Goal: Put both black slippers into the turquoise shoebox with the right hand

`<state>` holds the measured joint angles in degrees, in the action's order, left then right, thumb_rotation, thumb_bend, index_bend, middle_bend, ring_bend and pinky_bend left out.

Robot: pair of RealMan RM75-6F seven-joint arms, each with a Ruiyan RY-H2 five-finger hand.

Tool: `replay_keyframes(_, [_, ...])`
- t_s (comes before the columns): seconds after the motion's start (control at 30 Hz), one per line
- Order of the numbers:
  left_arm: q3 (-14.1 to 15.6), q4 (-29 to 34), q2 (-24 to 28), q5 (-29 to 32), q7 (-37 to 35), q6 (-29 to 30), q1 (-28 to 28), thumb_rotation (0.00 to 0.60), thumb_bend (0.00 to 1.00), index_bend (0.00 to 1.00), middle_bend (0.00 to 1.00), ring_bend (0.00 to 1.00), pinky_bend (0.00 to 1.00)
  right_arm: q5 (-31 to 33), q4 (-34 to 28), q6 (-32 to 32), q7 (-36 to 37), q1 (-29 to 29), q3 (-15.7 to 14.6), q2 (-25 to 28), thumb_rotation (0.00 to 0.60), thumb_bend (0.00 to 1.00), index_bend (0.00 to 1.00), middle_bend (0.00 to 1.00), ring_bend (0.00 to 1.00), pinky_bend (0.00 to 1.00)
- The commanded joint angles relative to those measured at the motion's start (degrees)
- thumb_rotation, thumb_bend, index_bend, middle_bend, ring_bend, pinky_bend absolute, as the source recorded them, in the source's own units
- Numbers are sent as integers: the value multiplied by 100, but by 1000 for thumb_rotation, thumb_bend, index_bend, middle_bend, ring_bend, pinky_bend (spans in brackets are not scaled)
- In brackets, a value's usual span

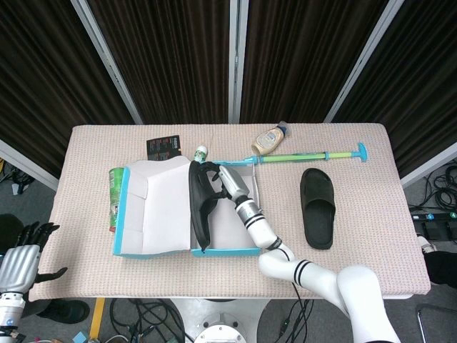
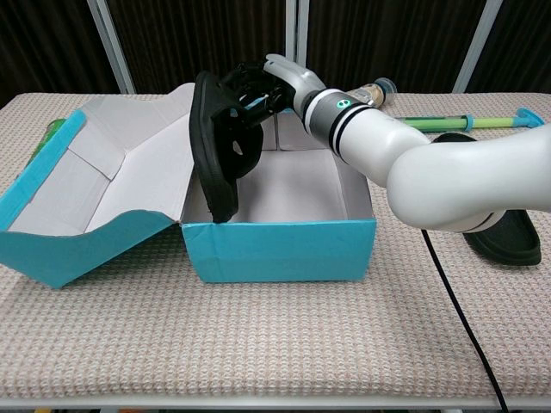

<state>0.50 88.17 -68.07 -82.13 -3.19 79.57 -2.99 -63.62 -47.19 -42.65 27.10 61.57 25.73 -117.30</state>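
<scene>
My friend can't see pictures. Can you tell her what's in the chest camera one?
A white robot arm's right hand holds a black slipper on edge inside an open turquoise shoebox. The second slipper lies on the table to the right.

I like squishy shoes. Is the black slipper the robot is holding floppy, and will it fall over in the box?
Probably fairly stiff: the black slipper hangs straight from the right hand without drooping. It looks light. Held lengthwise on edge in the turquoise shoebox, it will likely tip over when released.
</scene>
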Motion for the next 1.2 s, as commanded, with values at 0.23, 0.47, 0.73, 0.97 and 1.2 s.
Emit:
replay_keyframes(0.23, [-1, -10, -6, 2, -8, -10, 2, 600, 0, 160, 121, 0, 26, -272, 538, -53, -192, 113, -176, -250, 600, 224, 496, 437, 234, 391])
replay_keyframes(0.47, [-1, -20, -9, 1, -19, -16, 3, 600, 0, 160, 121, 0, 26, -422, 840, -121, -279, 122, -281, -424, 600, 224, 499, 429, 234, 391])
replay_keyframes(0.73, [2, -37, -19, 5, -45, -7, 20, 600, 0, 161, 121, 0, 26, -499, 768, 107, -45, 99, -308, -349, 600, 144, 204, 233, 114, 280])
replay_keyframes(0.97, [0, -33, -16, -11, -45, 13, 26, 600, 0, 161, 121, 0, 25, -605, 460, 114, 177, -6, -329, -145, 600, 0, 0, 18, 0, 153])
replay_keyframes(1.2, [-7, 3, 1, -32, -6, 21, 15, 600, 0, 160, 121, 0, 26, -778, -167, 1, 214, -255, -464, 318, 600, 0, 0, 0, 0, 45])
